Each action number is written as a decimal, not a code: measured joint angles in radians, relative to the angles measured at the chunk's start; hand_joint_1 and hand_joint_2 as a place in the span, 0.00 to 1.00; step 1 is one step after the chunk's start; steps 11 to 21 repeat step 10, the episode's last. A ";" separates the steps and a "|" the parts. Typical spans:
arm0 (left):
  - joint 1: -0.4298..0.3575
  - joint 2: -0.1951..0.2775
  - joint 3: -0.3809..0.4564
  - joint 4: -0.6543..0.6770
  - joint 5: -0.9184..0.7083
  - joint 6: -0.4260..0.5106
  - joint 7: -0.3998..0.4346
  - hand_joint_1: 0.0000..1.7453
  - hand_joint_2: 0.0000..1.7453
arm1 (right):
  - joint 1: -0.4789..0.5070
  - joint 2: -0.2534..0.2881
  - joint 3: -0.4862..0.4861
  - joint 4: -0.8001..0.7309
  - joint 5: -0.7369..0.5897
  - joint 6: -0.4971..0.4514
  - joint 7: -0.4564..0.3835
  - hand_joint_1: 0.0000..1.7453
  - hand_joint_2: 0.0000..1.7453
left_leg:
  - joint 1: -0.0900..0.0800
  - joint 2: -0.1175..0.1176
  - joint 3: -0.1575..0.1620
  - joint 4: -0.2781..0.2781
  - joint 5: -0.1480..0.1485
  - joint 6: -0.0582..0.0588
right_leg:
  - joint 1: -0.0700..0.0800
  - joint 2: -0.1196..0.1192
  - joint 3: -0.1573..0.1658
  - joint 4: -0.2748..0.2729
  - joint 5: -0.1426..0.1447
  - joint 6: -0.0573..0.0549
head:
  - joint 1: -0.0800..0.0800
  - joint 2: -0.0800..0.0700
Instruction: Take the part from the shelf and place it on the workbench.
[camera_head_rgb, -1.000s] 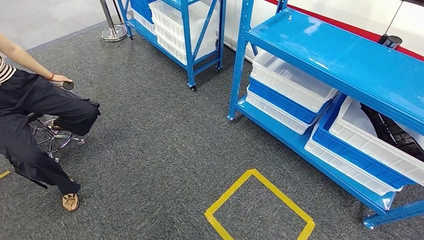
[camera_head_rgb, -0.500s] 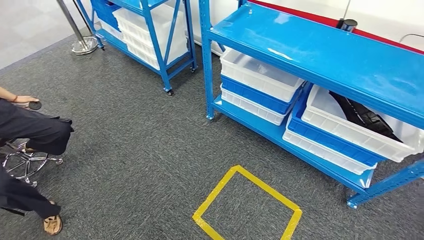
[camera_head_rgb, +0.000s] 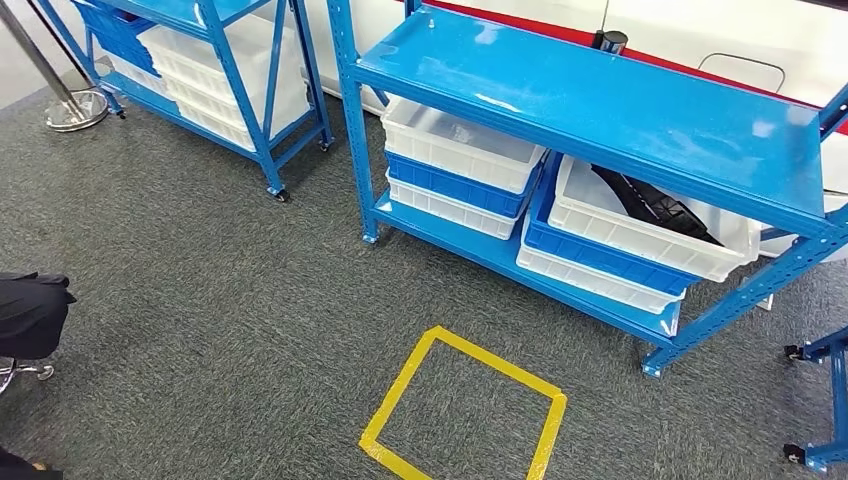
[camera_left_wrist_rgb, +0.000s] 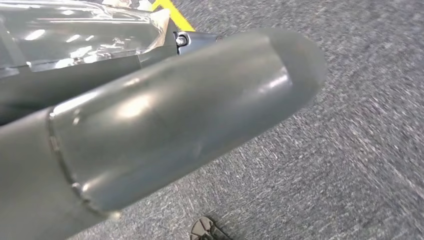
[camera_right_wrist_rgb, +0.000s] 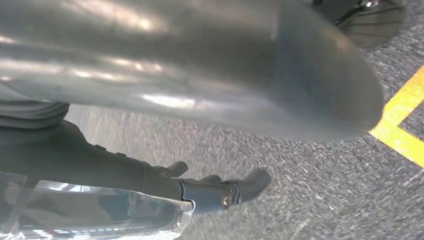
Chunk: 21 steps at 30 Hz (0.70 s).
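**Entry: part waiting in the shelf bin, arms hanging; risks ahead of the pick**

- Item, task object: a black part is being seen lying in the upper white bin on the lower tier of the near blue shelf. It is being partly hidden by the shelf board above, so its full shape is not being made out.
- Item, left hand: it is being shown hanging over the grey carpet, with the thick grey thumb across the left wrist view. Whether the fingers are spread or curled cannot be told; nothing is being seen held.
- Item, right hand: dark fingers are being shown loosely apart over the carpet, with nothing between them; it is being judged empty and spread.
- Item, floor mark: a yellow tape square is being seen on the carpet in front of the shelf, near the right hand in the right wrist view.
- Item, bystander: a seated person's dark-clothed leg is being seen at the left edge of the head view.

Risks, as judgement only:
- The reach is likely being constrained by the low board over the bin; an arm or hand could be knocked against it.
- The part could be snagged on the bin wall while being lifted, dragging the stacked bins.
- A stop off the tape square could be leaving the part out of reach.
- The person nearby could be brushed if a turn is being made that way.
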 joint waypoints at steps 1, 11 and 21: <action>0.001 0.000 0.000 0.000 0.000 0.000 0.000 0.00 0.00 | -0.001 0.000 -0.002 0.000 0.000 0.000 0.000 0.00 0.00 | -0.001 0.015 0.000 0.000 -0.001 0.001 | -0.004 -0.009 -0.032 0.065 -0.023 0.003 | 0.001 0.000; 0.001 -0.001 -0.001 0.000 0.001 -0.004 -0.006 0.00 0.00 | -0.002 -0.003 -0.006 0.000 -0.002 -0.001 -0.007 0.00 0.00 | -0.009 0.114 0.025 0.004 -0.026 -0.036 | -0.011 -0.106 0.108 -0.179 0.068 0.020 | -0.002 0.000; 0.001 -0.001 -0.001 0.000 0.001 -0.004 -0.006 0.00 0.00 | -0.002 -0.003 -0.006 0.000 -0.002 -0.001 -0.007 0.00 0.00 | -0.009 0.114 0.025 0.004 -0.026 -0.036 | -0.011 -0.106 0.108 -0.179 0.068 0.020 | -0.002 0.000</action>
